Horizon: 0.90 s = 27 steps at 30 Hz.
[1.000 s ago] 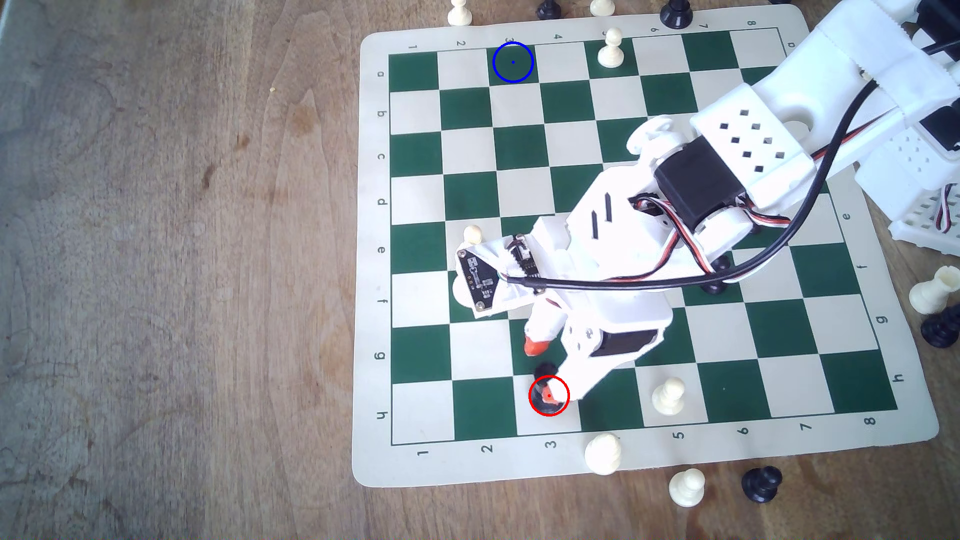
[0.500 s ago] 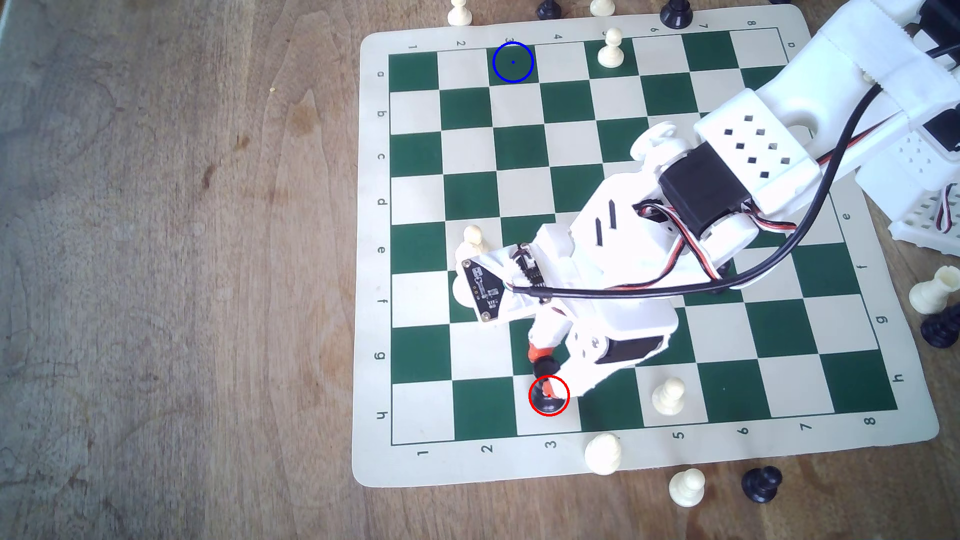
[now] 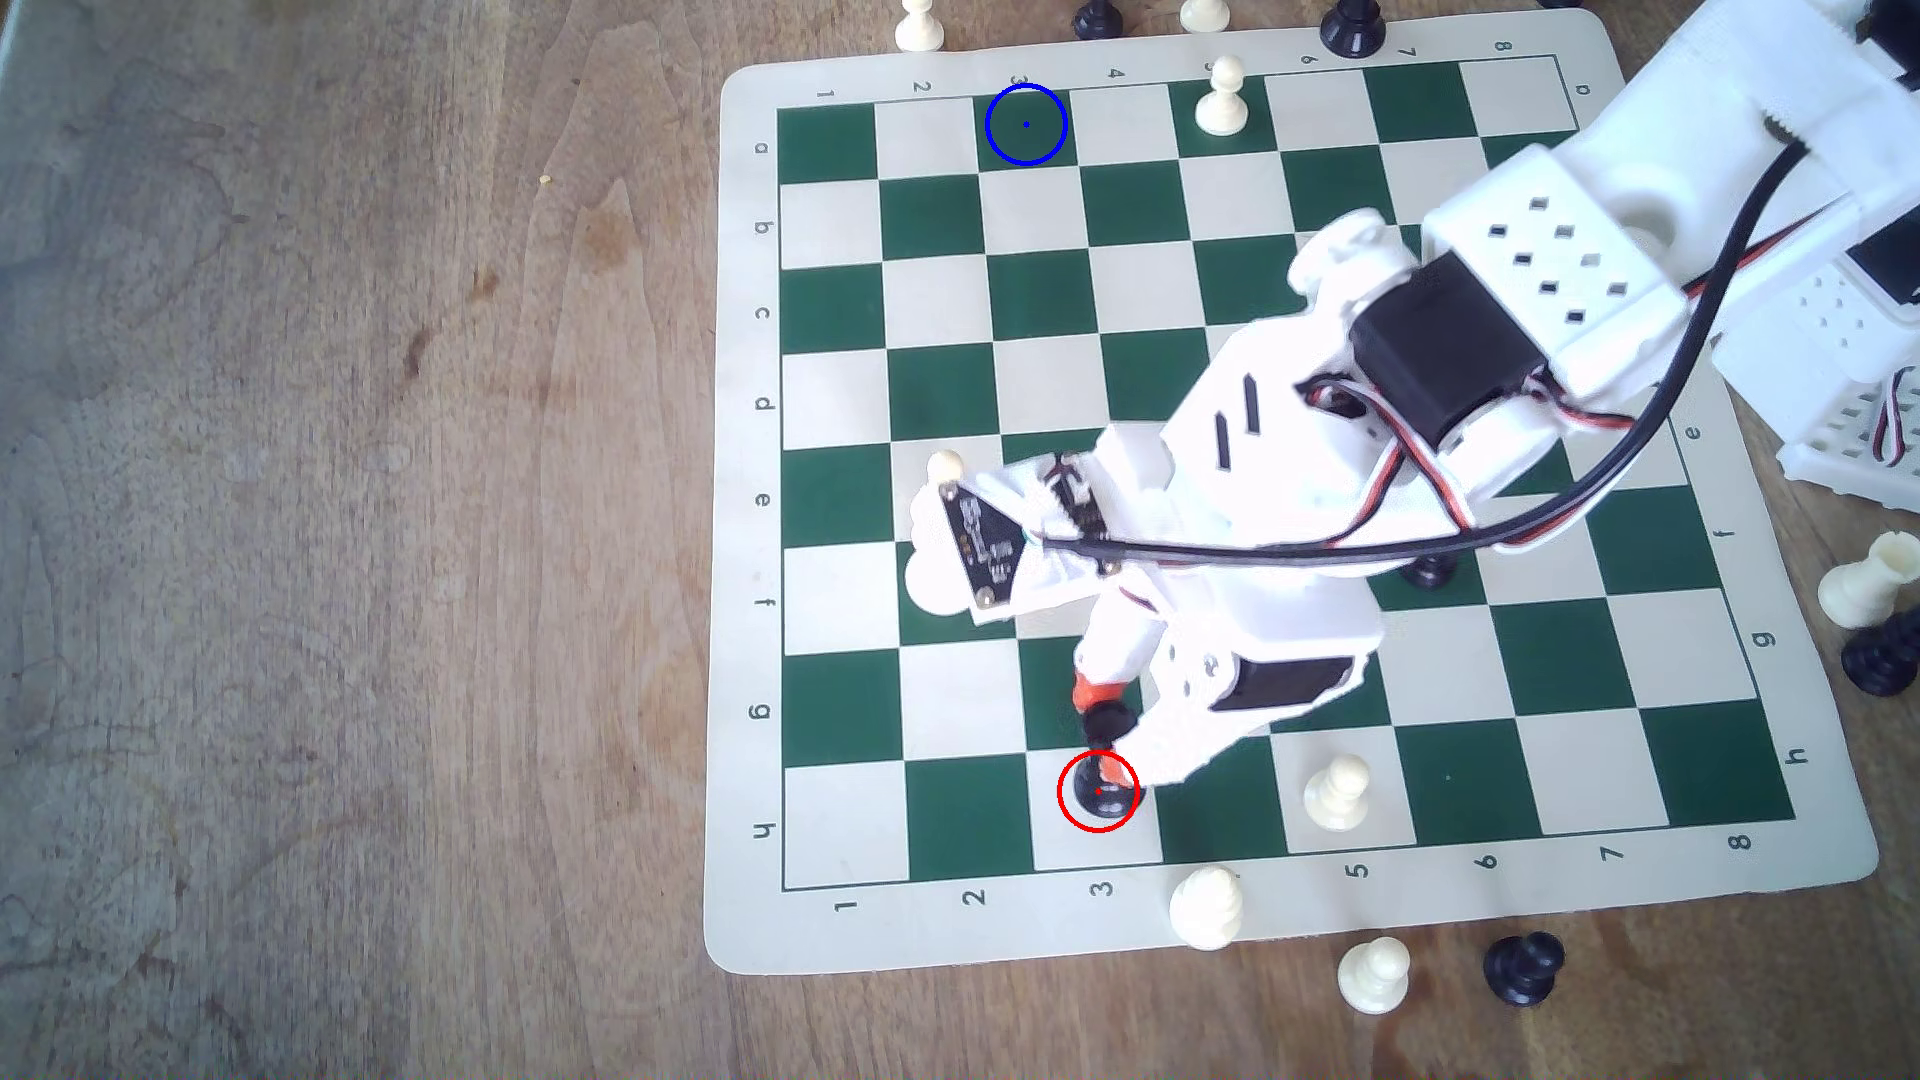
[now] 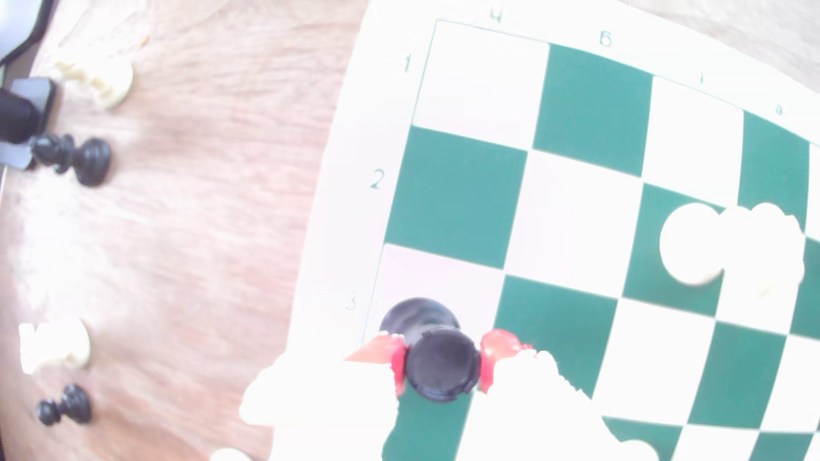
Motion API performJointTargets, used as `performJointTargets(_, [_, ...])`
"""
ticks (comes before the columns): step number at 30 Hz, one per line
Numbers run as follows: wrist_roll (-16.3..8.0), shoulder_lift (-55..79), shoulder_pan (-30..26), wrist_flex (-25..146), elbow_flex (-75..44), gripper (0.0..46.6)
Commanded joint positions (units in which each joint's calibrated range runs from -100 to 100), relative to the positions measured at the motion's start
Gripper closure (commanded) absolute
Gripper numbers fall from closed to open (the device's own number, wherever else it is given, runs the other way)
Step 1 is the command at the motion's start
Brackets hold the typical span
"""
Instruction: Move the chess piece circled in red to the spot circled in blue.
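The chess piece, a black rook, stands on the cream square ringed in red near the board's near edge in the exterior view. My gripper is shut on it, one orange fingertip on each side of the turret. In the wrist view the rook's flat hollow top sits squeezed between the red pads of the gripper, its flared base still over the cream square. The spot, a dark green square with a blue ring and dot, lies in the board's far row and is bare.
White pawns stand on the board at the far row, near my wrist camera and two squares beyond the rook on the exterior view's right. A black piece hides under the arm. Loose pieces lie off the near edge and the right edge.
The fingers have drawn together onto the rook's turret. The arm and wrist have shifted slightly toward the exterior view's right. The rook's base stays in the red ring.
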Motion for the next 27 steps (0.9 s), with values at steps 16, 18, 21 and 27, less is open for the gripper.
performJointTargets(16, [11.6, -31.2, 20.9, 9.0, 3.1, 46.4])
performJointTargets(18, [12.8, -34.0, 24.4, 8.7, 7.2, 46.4])
performJointTargets(21, [14.5, -36.9, 29.2, 6.0, 13.9, 46.4])
performJointTargets(27, [17.2, -36.1, 39.1, 1.2, 20.3, 46.4])
